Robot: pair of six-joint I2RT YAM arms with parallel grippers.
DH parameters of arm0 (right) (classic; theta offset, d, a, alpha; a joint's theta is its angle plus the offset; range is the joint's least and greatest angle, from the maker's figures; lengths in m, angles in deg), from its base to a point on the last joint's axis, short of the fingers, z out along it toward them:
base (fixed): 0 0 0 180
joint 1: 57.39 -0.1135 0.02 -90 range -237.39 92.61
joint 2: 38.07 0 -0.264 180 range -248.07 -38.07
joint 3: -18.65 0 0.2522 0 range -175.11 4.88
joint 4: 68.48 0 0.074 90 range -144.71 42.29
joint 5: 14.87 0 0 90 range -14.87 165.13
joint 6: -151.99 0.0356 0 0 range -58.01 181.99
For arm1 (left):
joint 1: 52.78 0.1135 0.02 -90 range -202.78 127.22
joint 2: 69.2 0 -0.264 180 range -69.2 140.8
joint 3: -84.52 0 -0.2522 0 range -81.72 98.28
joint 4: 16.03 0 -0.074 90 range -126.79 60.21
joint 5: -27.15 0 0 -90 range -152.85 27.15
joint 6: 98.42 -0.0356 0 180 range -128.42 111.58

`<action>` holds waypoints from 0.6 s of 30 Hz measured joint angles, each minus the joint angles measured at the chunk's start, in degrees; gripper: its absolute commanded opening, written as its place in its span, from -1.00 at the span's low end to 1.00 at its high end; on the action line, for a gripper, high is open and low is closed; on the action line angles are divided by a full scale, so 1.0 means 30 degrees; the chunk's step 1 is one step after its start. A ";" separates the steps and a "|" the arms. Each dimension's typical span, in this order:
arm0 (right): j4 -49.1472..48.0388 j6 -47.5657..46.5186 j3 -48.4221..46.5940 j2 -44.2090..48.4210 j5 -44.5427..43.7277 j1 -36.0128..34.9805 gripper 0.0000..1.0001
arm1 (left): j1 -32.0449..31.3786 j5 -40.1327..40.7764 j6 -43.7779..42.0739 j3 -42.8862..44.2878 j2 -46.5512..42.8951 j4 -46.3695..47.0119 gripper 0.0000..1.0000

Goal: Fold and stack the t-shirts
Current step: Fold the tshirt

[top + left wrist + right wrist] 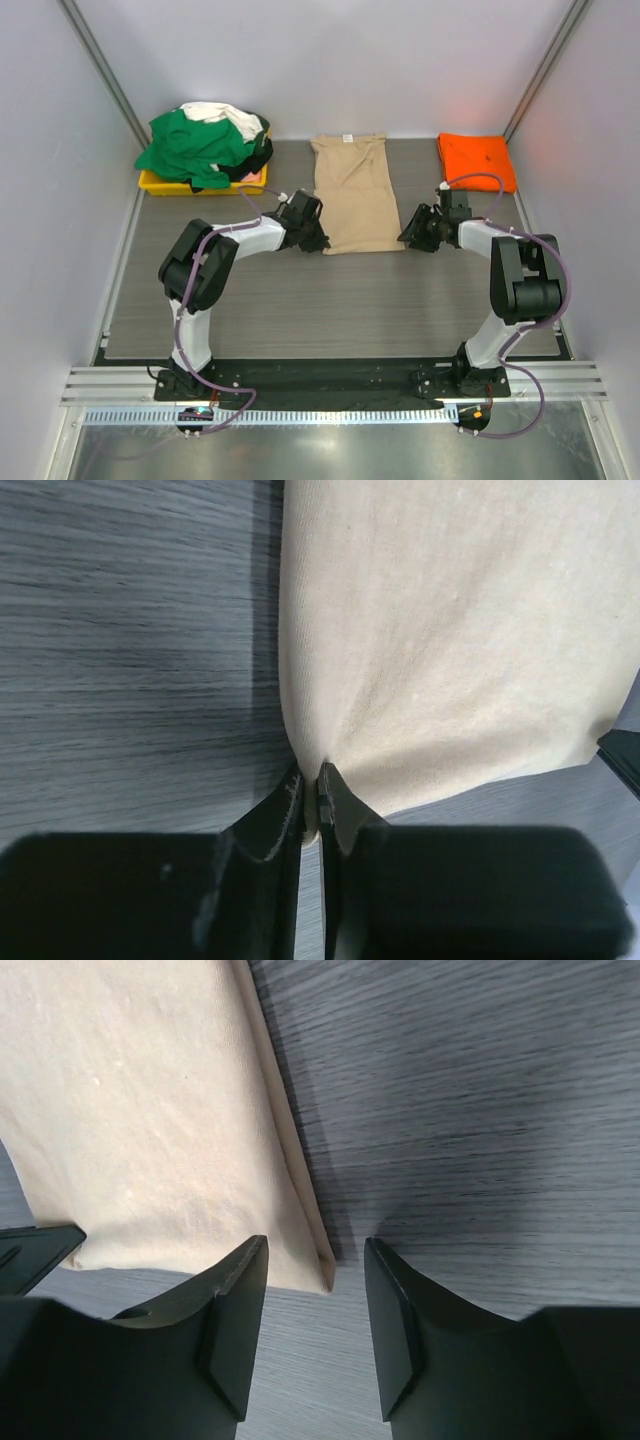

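The tan-beige t-shirt (353,193) lies as a long folded strip in the middle of the table. My left gripper (318,240) is shut on its near left corner; in the left wrist view the cloth (450,630) is pinched between the closed fingers, gripper (312,780). My right gripper (410,238) is open at the near right corner; in the right wrist view the shirt (140,1110) has its corner between the spread fingers, gripper (315,1260), not gripped. A folded bright orange t-shirt (477,160) lies at the back right.
A yellow tray (160,183) at the back left holds a heap of green (190,145), white (225,115) and black shirts. White walls enclose the table on three sides. Grey wood-grain tabletop (340,300) lies in front of the shirts.
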 measured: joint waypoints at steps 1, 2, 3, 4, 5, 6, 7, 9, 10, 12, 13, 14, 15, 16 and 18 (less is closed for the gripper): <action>-0.0138 0.0022 0.0073 -0.0007 0.0036 0.0007 -0.10 | 0.0000 0.0000 0.0015 0.0000 0.0007 0.0015 -0.88; -0.0284 0.0029 0.0153 -0.0029 0.0073 0.0029 -0.14 | -0.0007 -0.0007 0.0029 0.0000 0.0015 0.0022 -0.93; -0.0459 0.0087 0.0219 -0.0080 0.0168 0.0036 -0.17 | -0.0007 -0.0007 0.0066 0.0000 0.0029 0.0036 -0.95; -0.0634 0.0175 0.0270 -0.0131 0.0255 0.0044 -0.20 | -0.0007 -0.0015 0.0109 0.0000 0.0044 0.0073 -0.99; -0.0882 0.0240 0.0357 -0.0182 0.0401 0.0051 -0.22 | -0.0007 -0.0022 0.0160 0.0000 0.0058 0.0087 -1.00; -0.1122 0.0321 0.0437 -0.0233 0.0583 0.0051 -0.24 | -0.0007 -0.0044 0.0219 0.0000 0.0080 0.0131 -0.99; -0.1253 0.0386 0.0495 -0.0248 0.0721 0.0051 -0.25 | -0.0007 -0.0066 0.0248 0.0000 0.0095 0.0168 -1.00; -0.1763 0.0503 0.0816 -0.0248 0.1115 0.0058 -0.25 | -0.0007 -0.0131 0.0299 -0.0007 0.0117 0.0277 -1.00; -0.2084 0.0583 0.0998 -0.0240 0.1377 0.0066 -0.30 | -0.0007 -0.0160 0.0306 -0.0022 0.0131 0.0335 -0.99; -0.2514 0.0721 0.1275 -0.0240 0.1734 0.0080 -0.42 | -0.0007 -0.0219 0.0313 -0.0087 0.0138 0.0495 -1.00; -0.2645 0.0794 0.1384 -0.0240 0.1872 0.0095 -0.60 | -0.0007 -0.0240 0.0313 -0.0131 0.0131 0.0576 -1.00; -0.2710 0.0809 0.1479 -0.0240 0.1953 0.0109 -0.69 | -0.0007 -0.0284 0.0321 -0.0160 0.0131 0.0663 -1.00; -0.2754 0.0867 0.1617 -0.0248 0.2076 0.0117 -0.77 | -0.0007 -0.0328 0.0328 -0.0211 0.0131 0.0780 -1.00; -0.2790 0.0947 0.1749 -0.0248 0.2157 0.0117 -0.93 | -0.0007 -0.0357 0.0328 -0.0262 0.0117 0.0852 -1.00; -0.2900 0.1122 0.1916 -0.0248 0.2331 0.0117 -0.98 | -0.0007 -0.0357 0.0357 -0.0481 0.0029 0.1115 -1.00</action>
